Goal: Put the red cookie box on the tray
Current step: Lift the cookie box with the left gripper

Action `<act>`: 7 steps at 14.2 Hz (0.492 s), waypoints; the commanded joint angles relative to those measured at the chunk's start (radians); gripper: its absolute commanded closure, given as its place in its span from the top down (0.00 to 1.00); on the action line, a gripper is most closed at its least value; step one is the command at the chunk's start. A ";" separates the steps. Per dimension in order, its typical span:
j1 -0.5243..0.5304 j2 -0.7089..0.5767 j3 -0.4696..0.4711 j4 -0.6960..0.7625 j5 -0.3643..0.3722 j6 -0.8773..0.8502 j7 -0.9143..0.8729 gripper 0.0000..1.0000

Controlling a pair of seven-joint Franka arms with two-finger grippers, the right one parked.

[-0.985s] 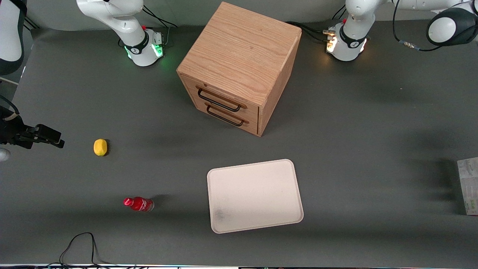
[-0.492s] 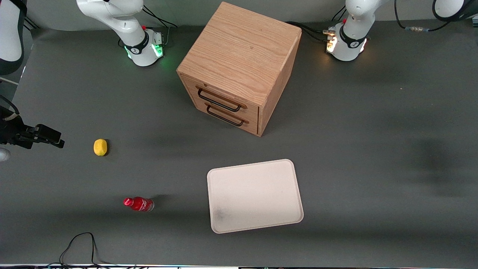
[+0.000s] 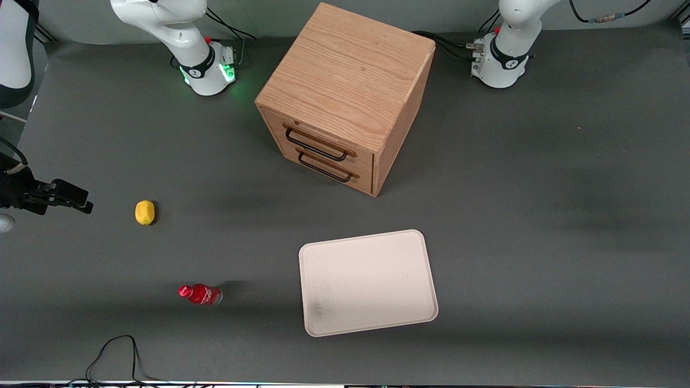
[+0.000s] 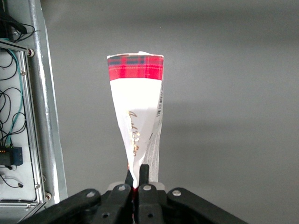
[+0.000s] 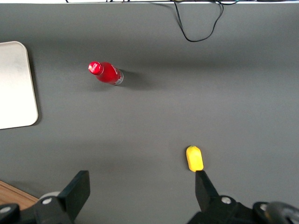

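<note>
I have the red cookie box clamped in the gripper: its fingers are pinched nearly together on one narrow end of the box, and the box hangs away from them with its red plaid end farthest from the gripper and its pale printed face toward the wrist camera. Under it is only bare grey bench. Box and gripper are both out of the front view, so I judge they are held up off the working arm's end of the bench; I cannot tell how high.

The tray lies flat with nothing on it, nearer the front camera than the wooden drawer cabinet, with a dark smudge near one corner.

The step in hand, as I read it, is the carry: box picked up, not yet over the tray. The next move calls for bringing the arm in toward the middle of the bench, lining the box's length up inside the rim, lowering it flat and only then letting go. The thin end grip may let the box swing.

By count: one cookie box, one tray, one cabinet with two drawers, one small red bottle, one lemon, both toward the parked arm's end.
</note>
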 commanded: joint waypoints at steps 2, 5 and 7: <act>-0.075 -0.058 -0.001 -0.086 0.015 -0.004 -0.103 0.00; -0.204 -0.110 0.001 -0.179 0.010 -0.001 -0.286 0.00; -0.291 -0.128 0.001 -0.213 0.006 0.003 -0.422 0.00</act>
